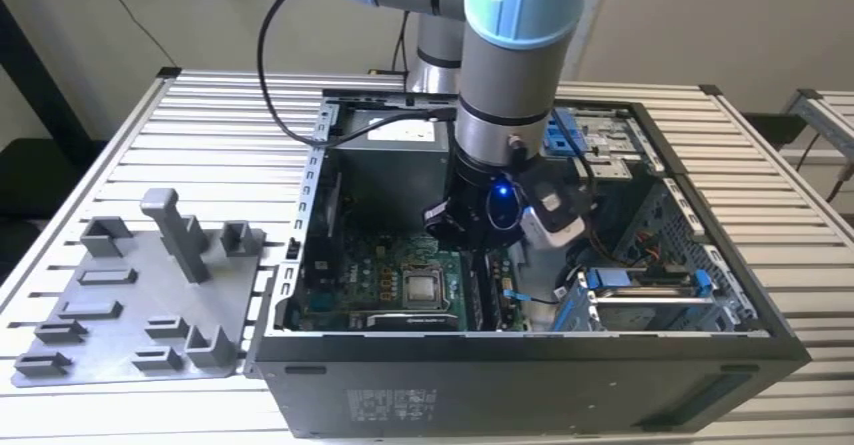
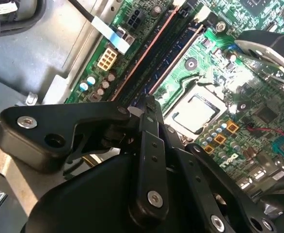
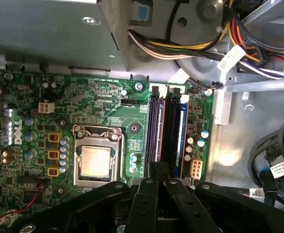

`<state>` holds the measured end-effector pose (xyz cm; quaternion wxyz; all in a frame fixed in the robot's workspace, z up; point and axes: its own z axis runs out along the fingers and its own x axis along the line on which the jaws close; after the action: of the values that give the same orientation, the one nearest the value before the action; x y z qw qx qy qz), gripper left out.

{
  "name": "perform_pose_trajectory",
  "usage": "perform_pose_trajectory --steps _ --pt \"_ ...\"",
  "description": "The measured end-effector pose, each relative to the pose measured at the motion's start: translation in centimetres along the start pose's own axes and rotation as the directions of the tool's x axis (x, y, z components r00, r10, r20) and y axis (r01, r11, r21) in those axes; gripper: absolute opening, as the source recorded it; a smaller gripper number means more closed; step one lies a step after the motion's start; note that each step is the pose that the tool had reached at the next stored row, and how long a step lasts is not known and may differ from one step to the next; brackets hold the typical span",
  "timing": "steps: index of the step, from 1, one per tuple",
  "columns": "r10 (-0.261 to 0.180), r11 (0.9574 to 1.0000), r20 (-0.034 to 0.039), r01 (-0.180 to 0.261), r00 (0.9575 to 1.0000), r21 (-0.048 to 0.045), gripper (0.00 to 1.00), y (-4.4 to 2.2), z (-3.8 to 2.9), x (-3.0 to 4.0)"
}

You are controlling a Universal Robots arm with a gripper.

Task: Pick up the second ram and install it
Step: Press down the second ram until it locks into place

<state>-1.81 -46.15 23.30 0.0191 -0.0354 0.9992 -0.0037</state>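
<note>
Second ram, the long thin dark memory stick: I take it to be the dark edge-on strip along the long black plastic slots of the green motherboard, just beside the square metal-capped processor. I cannot separate it cleanly from the slots. My black hand sits over the slot end nearest the processor, touching or almost touching that strip. I cannot tell whether it is clamped on the stick or only resting above it.

To seat it well, I judge the stick must stand upright and square in one slot, pressed evenly so neither end rides up.

The open dark computer case surrounds the processor. The grey plastic fixture plate with upright posts lies well apart from it on the slatted metal surface.
</note>
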Motion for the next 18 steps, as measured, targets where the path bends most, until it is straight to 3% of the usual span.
perform_pose_trajectory --steps 4,9,14,18 --pt "-0.072 0.9974 0.0008 0.072 0.9974 -0.0027 0.11 0.00 0.00 0.00" --pt "-0.163 0.9867 0.0024 0.163 0.9867 -0.0059 0.11 -0.01 -0.01 0.00" --pt "-0.252 0.9678 0.0040 0.252 0.9678 -0.0091 0.11 0.00 -0.01 0.00" --pt "-0.321 0.9469 0.0054 0.321 0.9469 -0.0115 0.11 -0.01 -0.01 0.00"
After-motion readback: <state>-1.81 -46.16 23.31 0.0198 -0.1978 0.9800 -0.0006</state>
